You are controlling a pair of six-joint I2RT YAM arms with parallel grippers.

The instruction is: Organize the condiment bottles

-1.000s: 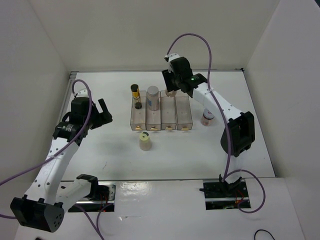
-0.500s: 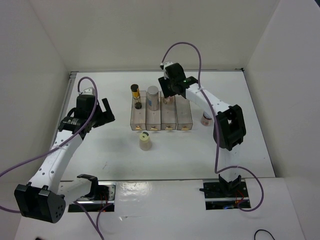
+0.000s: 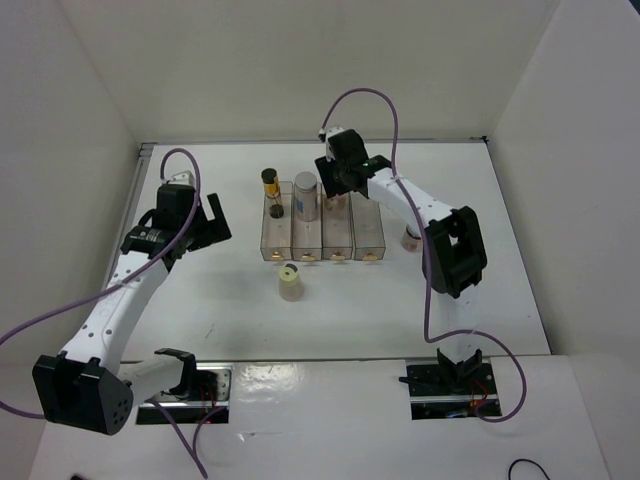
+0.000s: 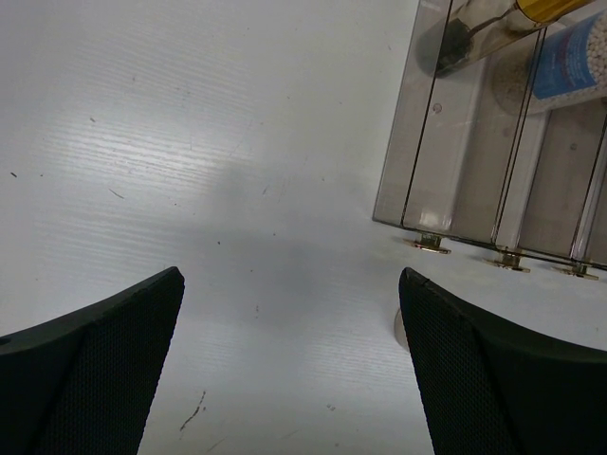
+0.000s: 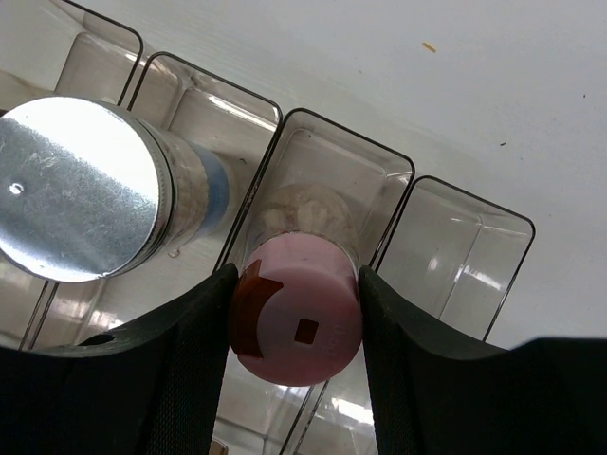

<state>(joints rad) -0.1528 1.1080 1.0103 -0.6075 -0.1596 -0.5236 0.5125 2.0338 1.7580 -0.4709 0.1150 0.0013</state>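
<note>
Pink-lidded bottle [image 5: 296,322] pinched in right gripper [image 5: 296,353], placing over third bin [image 5: 372,175]; next: lower inside, release. Left gripper [image 4: 289,318] spread, empty.

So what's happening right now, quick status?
Right gripper shut on pink-lidded bottle, at the third bin. Left gripper open, empty. Yellow-lidded bottle and reddish jar not binned yet. Nothing blocking.

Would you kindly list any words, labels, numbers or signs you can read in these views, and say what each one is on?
None can be read.
The grey-lidded bottle carries a blue label, but its print is too blurred to read.
The pink-lidded bottle shows on its cap only a brown patch and a small square, no letters.
</note>
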